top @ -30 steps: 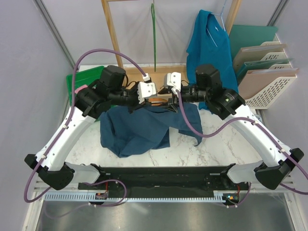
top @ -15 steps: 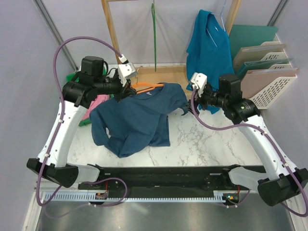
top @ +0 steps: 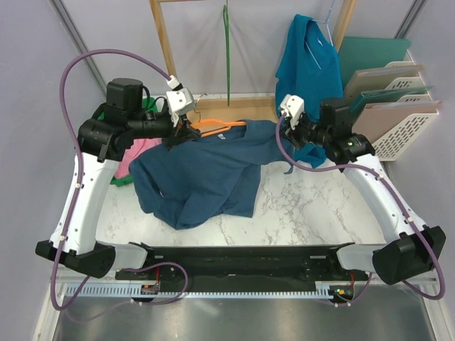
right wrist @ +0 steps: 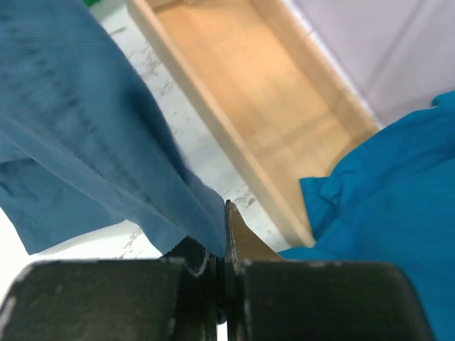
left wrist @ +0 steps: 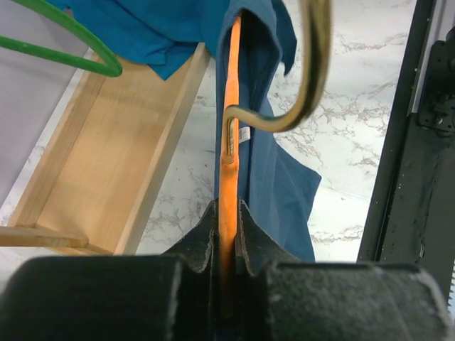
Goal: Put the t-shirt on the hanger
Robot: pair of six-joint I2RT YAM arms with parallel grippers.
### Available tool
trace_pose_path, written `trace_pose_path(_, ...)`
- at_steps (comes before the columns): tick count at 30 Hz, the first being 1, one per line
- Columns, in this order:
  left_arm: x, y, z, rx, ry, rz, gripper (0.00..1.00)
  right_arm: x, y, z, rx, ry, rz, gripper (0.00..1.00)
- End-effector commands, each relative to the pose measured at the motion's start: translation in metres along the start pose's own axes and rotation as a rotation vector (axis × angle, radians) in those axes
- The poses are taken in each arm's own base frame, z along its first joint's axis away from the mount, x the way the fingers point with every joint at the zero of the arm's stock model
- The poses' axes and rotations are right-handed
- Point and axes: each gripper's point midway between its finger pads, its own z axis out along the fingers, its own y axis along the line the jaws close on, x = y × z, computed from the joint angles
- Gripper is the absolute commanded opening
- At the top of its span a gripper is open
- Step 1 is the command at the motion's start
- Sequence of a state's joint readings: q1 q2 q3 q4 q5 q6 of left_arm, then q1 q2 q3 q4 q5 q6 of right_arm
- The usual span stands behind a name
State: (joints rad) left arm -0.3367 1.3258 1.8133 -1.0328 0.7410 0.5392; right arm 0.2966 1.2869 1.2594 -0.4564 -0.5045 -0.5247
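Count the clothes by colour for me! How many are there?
Dark navy t-shirt: 1
Teal-blue shirt: 1
Pink garment: 1
Total: 3

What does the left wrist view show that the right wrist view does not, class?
Only left wrist: the left hand shut on the orange hanger, its metal hook, and a green hanger. Only right wrist: the right hand pinching the t-shirt's edge. Both: the t-shirt, the wooden frame, the marble table.
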Motion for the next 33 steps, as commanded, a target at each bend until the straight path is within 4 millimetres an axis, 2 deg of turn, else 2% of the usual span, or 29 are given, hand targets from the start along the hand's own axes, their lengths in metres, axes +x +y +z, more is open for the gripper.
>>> trace_pose_path(1,0.013,-0.007,-0.011,0.008,0.048,0.115,0.02,-0.073,-0.026,-0.049,0.094,-0.166,-0.118,0.00)
trace_pose_path(2,0.019,-0.011,-0.013,0.020,0.060,0.154,0.02,-0.080,-0.030,-0.059,0.105,-0.166,-0.128,0.00)
trace_pose_path(4,0.034,-0.017,-0.013,0.064,0.095,0.214,0.02,-0.087,-0.032,-0.067,0.098,-0.160,-0.176,0.00)
trace_pose_path(7,0.024,-0.017,-0.012,0.069,0.084,0.239,0.02,-0.087,-0.030,-0.069,0.054,-0.123,-0.255,0.00)
trace_pose_path(8,0.020,-0.014,-0.010,0.069,0.077,0.240,0.02,-0.082,-0.026,-0.067,0.021,-0.101,-0.256,0.02)
trace_pose_path(10,-0.007,-0.009,-0.015,0.035,0.019,0.236,0.02,-0.077,-0.023,-0.065,-0.006,-0.091,-0.302,0.03)
trace_pose_path(12,-0.036,-0.002,-0.021,0.006,-0.042,0.273,0.02,-0.075,-0.024,-0.064,-0.017,-0.079,-0.330,0.00)
trace_pose_path(13,-0.046,0.002,-0.024,-0.021,-0.064,0.267,0.02,-0.077,-0.026,-0.065,-0.008,-0.077,-0.348,0.00)
trace_pose_path(14,-0.063,0.015,-0.028,-0.086,-0.106,0.292,0.02,-0.087,-0.029,-0.070,-0.008,-0.078,-0.394,0.00)
trace_pose_path(16,-0.072,0.021,-0.033,-0.120,-0.133,0.270,0.02,-0.100,-0.036,-0.077,0.011,-0.075,-0.410,0.01)
trace_pose_path(17,-0.074,0.021,-0.034,-0.117,-0.138,0.268,0.02,-0.111,-0.040,-0.083,0.014,-0.073,-0.416,0.14)
trace_pose_path(19,-0.069,0.014,-0.030,-0.079,-0.137,0.249,0.02,-0.115,-0.040,-0.086,0.012,-0.070,-0.390,0.28)
trace_pose_path(20,-0.060,0.013,-0.025,-0.062,-0.118,0.232,0.02,-0.111,-0.037,-0.085,0.004,-0.064,-0.375,0.37)
trace_pose_path(22,-0.056,0.013,-0.026,-0.068,-0.111,0.242,0.02,-0.101,-0.033,-0.083,-0.009,-0.047,-0.354,0.45)
trace_pose_path(23,-0.053,0.014,-0.025,-0.074,-0.107,0.229,0.02,-0.088,-0.028,-0.079,-0.024,-0.026,-0.328,0.54)
trace_pose_path(24,-0.055,0.015,-0.025,-0.079,-0.112,0.226,0.02,-0.079,-0.024,-0.076,-0.038,-0.012,-0.289,0.57)
trace_pose_path(28,-0.059,0.019,-0.029,-0.108,-0.111,0.225,0.02,-0.037,-0.007,-0.061,-0.043,-0.010,-0.118,0.59)
trace_pose_path(31,-0.058,0.016,-0.031,-0.099,-0.102,0.223,0.02,-0.016,-0.005,-0.052,0.023,-0.030,-0.033,0.61)
trace_pose_path(33,-0.057,0.016,-0.031,-0.097,-0.096,0.219,0.02,-0.010,-0.004,-0.048,0.035,-0.036,0.006,0.62)
